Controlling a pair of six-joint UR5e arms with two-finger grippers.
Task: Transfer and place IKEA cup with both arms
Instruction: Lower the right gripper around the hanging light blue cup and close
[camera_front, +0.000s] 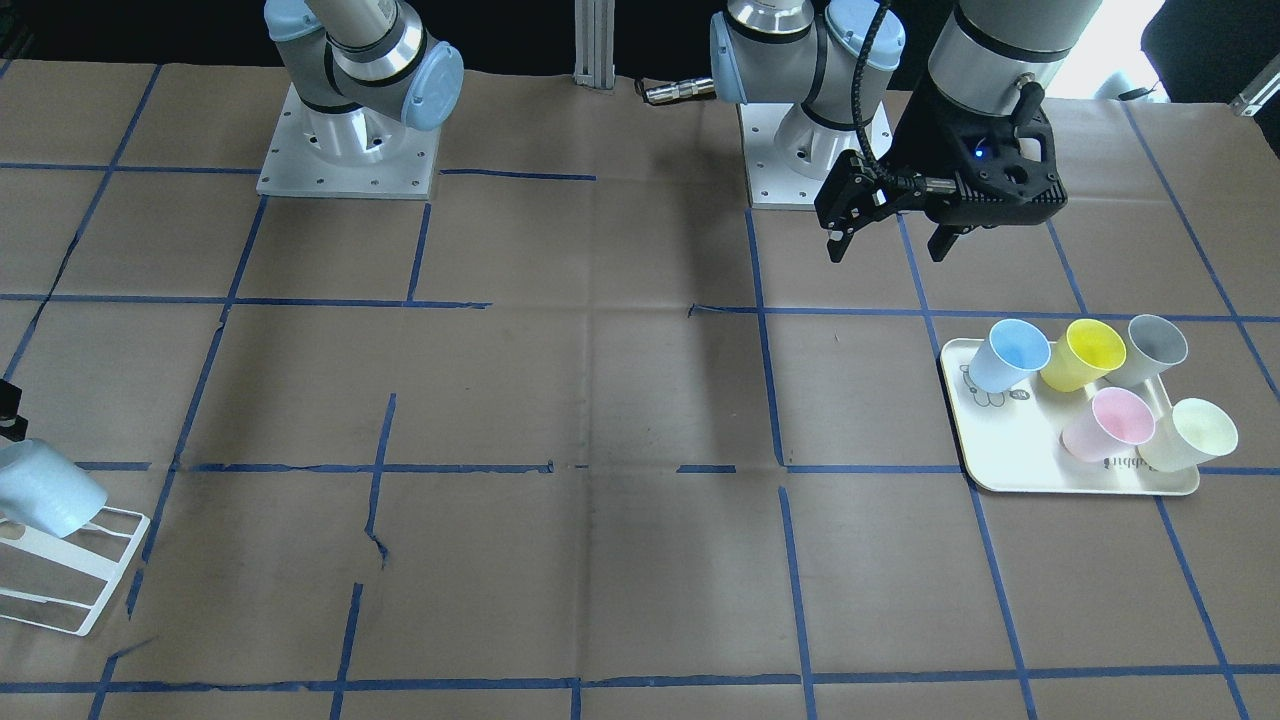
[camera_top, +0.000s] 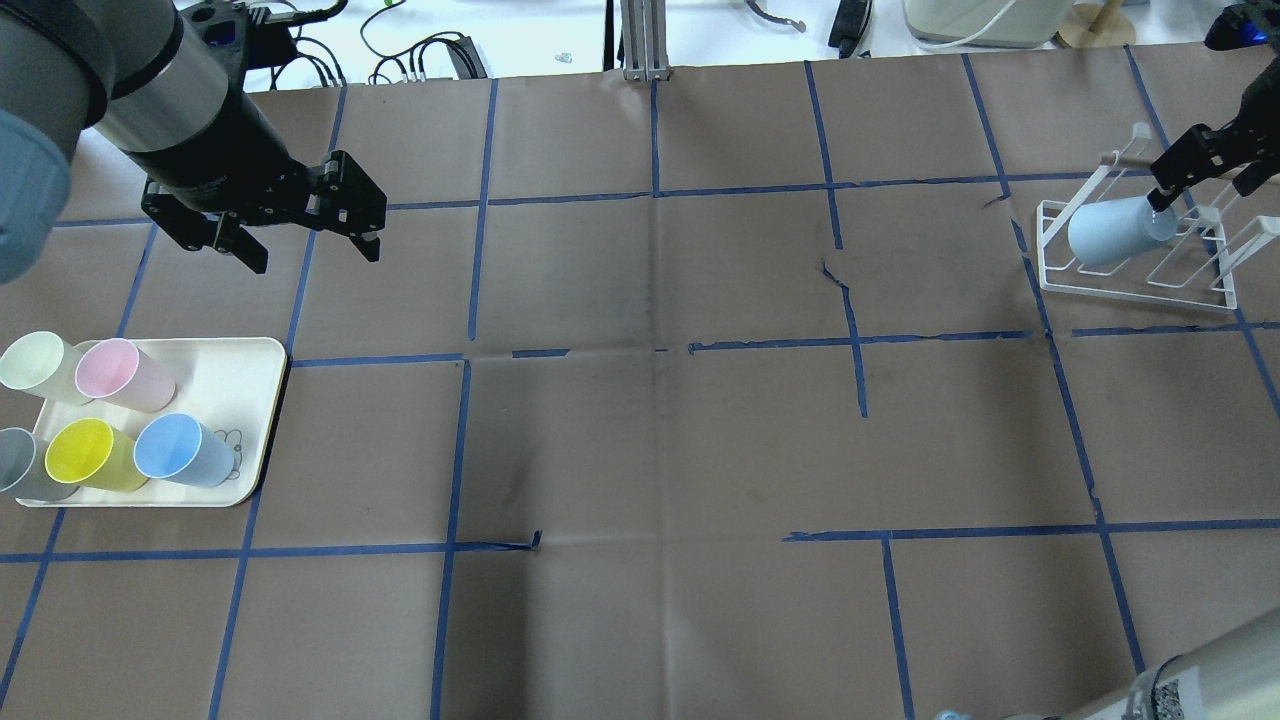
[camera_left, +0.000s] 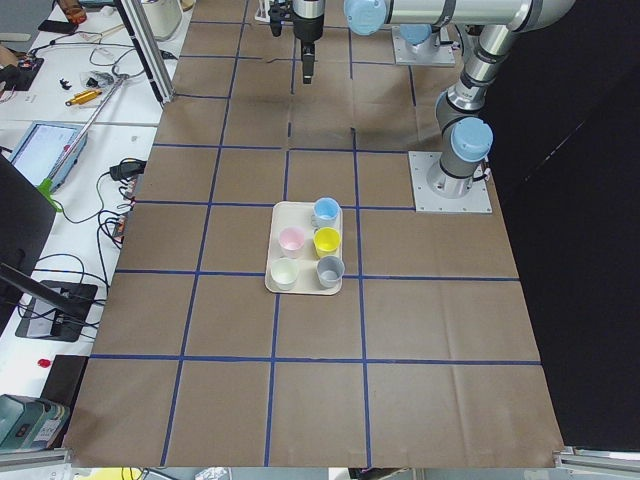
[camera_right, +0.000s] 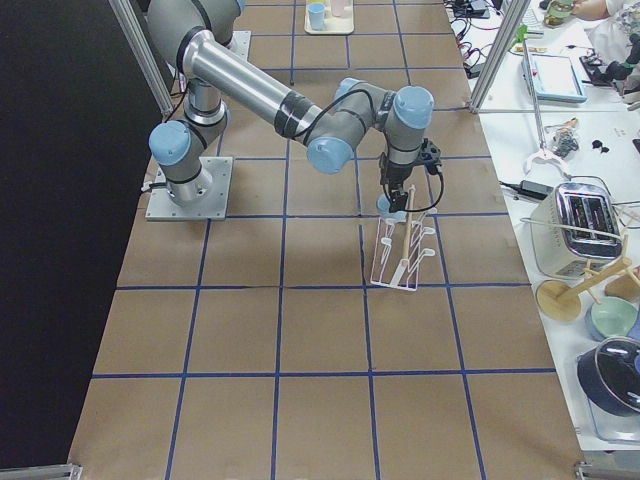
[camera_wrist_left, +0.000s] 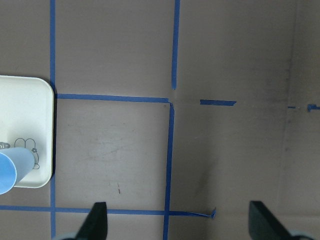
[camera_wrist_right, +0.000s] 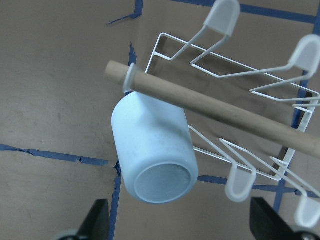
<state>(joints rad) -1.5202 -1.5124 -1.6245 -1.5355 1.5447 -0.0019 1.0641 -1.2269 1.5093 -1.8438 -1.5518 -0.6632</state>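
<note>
The pale-blue IKEA cup (camera_top: 1110, 232) hangs tilted, bottom up, on a peg of the white wire rack (camera_top: 1140, 280) at the far right. It also shows in the right wrist view (camera_wrist_right: 152, 150) and the front view (camera_front: 48, 490). My right gripper (camera_top: 1205, 185) is open just above the cup's bottom, and its fingertips (camera_wrist_right: 97, 220) stand wide on either side without touching it. My left gripper (camera_top: 310, 250) is open and empty, hovering above the table beyond the tray (camera_top: 235, 385). In the left wrist view the left gripper (camera_wrist_left: 177, 220) has bare paper between its fingers.
The cream tray (camera_front: 1000, 450) holds a near-identical blue cup (camera_top: 180, 450), a yellow cup (camera_top: 90, 455), a pink cup (camera_top: 120, 372), a pale-green cup (camera_top: 40, 365) and a grey cup (camera_top: 20, 465). The rack has a wooden bar (camera_wrist_right: 210, 102) and several more pegs.
</note>
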